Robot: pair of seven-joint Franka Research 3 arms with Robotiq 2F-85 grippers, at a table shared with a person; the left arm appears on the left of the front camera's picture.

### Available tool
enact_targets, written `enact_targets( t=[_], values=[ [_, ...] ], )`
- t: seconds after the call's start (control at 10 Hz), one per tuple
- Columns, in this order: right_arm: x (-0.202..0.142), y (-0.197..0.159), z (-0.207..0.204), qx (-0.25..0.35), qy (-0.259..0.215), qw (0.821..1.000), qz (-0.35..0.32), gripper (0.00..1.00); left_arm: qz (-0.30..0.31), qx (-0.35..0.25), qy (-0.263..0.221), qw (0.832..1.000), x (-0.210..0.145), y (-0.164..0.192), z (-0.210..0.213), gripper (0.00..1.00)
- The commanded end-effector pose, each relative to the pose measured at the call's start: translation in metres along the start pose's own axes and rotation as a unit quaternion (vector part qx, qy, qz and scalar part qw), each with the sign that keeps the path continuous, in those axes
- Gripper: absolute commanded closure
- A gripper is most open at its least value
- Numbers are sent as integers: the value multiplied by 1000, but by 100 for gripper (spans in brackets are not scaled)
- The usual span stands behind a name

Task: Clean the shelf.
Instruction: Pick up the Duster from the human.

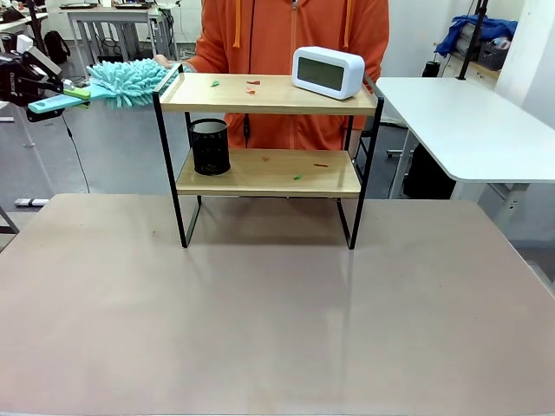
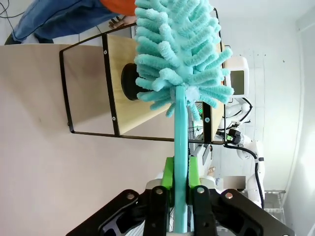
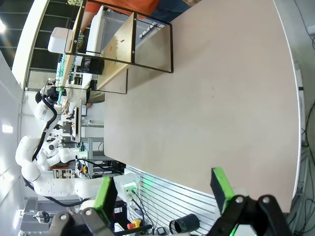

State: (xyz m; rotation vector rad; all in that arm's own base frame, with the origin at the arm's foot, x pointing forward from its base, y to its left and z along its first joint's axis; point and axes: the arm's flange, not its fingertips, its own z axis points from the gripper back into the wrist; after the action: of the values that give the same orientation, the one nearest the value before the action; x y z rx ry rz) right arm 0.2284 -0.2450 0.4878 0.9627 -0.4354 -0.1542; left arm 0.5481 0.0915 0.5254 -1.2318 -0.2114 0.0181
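The shelf (image 1: pixel 269 173) stands at the table's far middle, with small red and green scraps (image 1: pixel 252 84) on both wooden boards. My left gripper (image 1: pixel 76 92) is at the far left, level with the top board, shut on the handle of a teal fluffy duster (image 1: pixel 128 82). The duster's head points at the shelf's left end, where a person's hand (image 1: pixel 165 61) touches it. In the left wrist view the green pads (image 2: pixel 168 173) clamp the duster handle (image 2: pixel 180 147), with the shelf (image 2: pixel 118 83) beyond. My right gripper (image 3: pixel 162 191) is open and empty, far from the shelf (image 3: pixel 123 44).
A white alarm clock (image 1: pixel 328 72) sits on the top board's right end. A black mesh cup (image 1: pixel 210 146) stands on the lower board's left. A person in an orange hoodie (image 1: pixel 295 35) stands behind the shelf. A white table (image 1: pixel 468 121) is at the right.
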Motion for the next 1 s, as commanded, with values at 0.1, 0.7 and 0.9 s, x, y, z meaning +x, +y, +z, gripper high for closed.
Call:
enact_targets(
  t=[0.1, 0.7, 0.9],
  values=[
    [0, 1, 0, 5, -2, 1000, 12, 0, -17, -15, -11, 1000, -8, -3, 6, 100],
    [0, 1, 0, 5, -2, 1000, 12, 0, -171, 125, -5, 977, -201, -35, 147, 100],
    [0, 1, 0, 5, -2, 1000, 12, 0, -233, 168, 54, 956, -262, -26, 163, 100]
  ],
)
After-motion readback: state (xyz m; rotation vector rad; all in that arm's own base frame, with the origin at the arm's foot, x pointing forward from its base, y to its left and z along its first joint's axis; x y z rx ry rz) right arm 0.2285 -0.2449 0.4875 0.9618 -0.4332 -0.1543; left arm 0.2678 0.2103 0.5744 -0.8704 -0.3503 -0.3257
